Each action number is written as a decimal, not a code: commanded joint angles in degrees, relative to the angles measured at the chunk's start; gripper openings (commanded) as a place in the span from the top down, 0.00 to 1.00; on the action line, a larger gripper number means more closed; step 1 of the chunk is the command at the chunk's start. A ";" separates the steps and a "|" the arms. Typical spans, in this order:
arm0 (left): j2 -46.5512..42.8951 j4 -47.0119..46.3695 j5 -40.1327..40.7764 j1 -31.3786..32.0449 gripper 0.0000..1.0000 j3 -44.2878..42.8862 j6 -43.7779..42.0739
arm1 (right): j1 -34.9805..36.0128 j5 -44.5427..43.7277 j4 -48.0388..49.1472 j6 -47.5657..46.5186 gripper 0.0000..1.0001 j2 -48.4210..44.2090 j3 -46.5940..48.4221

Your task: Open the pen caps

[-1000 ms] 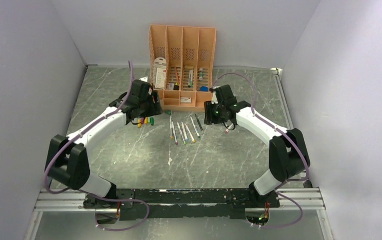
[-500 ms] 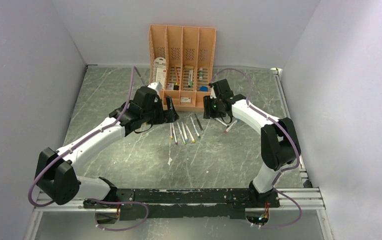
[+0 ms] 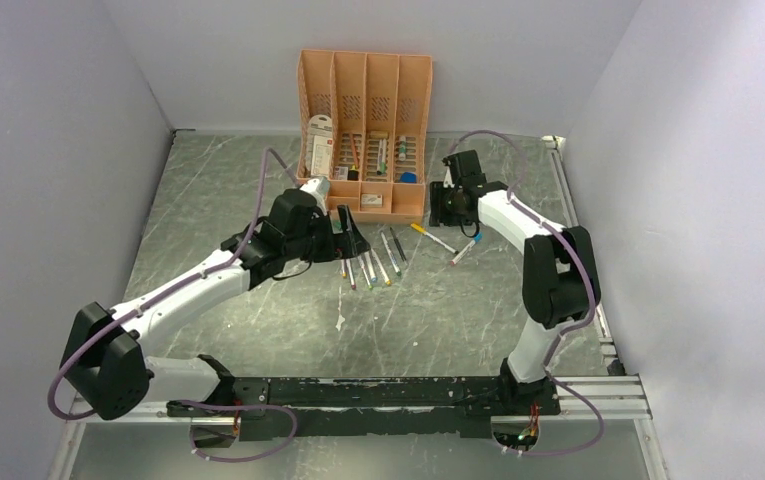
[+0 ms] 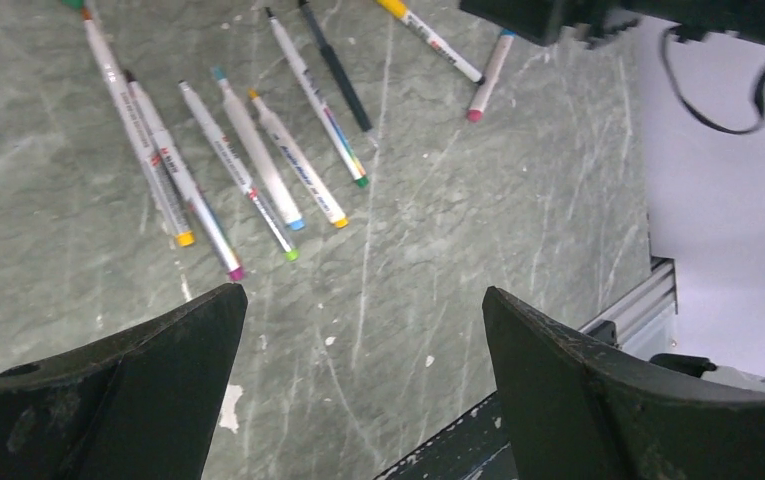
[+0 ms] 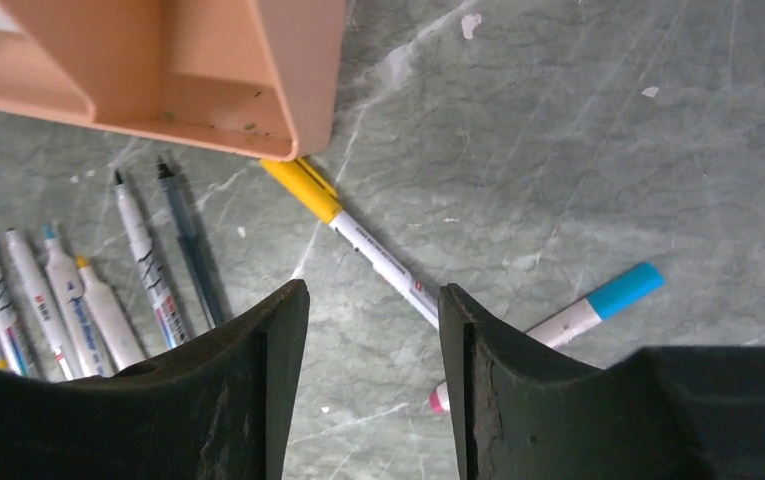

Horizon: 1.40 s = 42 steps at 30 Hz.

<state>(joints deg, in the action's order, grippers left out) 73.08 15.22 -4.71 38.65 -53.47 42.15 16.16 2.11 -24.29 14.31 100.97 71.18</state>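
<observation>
Grey marbled counter [image 3: 218,200], pale walls [image 3: 58,120]; pens [image 4: 258,150] beside organiser [image 3: 363,100]; left jaws wide, right jaws half-open, both empty.

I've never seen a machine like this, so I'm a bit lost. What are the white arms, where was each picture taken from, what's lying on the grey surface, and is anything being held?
These are two robot arms bolted at the near edge of a table. The wide picture looks down from above and behind them. The other two pictures come from a camera on each wrist, so the dark shapes at the bottom are that arm's own fingers.

The left end effector is wide open near a row of pens. The right end effector is open beside a peach-orange organiser, above a yellow-capped pen and a blue-capped pen. Neither holds anything.
</observation>
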 commanded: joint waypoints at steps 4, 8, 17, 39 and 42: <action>3.83 -5.01 -1.03 4.25 0.01 -2.87 2.49 | -0.53 1.96 0.54 -2.30 0.50 5.26 2.76; 6.20 -3.69 0.14 5.89 0.01 -5.30 2.18 | -0.61 1.36 0.72 -2.59 0.50 6.26 2.43; 7.96 -3.24 0.85 7.68 0.00 -7.07 2.15 | -0.50 -0.90 0.74 -3.21 0.50 8.39 1.42; 5.09 -3.20 1.81 8.46 0.01 -5.33 1.45 | 7.00 -10.04 -1.47 -2.19 0.73 8.69 -4.47; 4.50 -3.30 1.73 8.41 0.00 -5.16 1.35 | 7.85 -9.59 -1.73 -1.85 0.80 7.60 -5.55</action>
<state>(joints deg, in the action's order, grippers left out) 79.66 12.75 -4.08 46.68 -58.67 43.97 22.96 -6.52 -22.50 11.75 108.64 68.73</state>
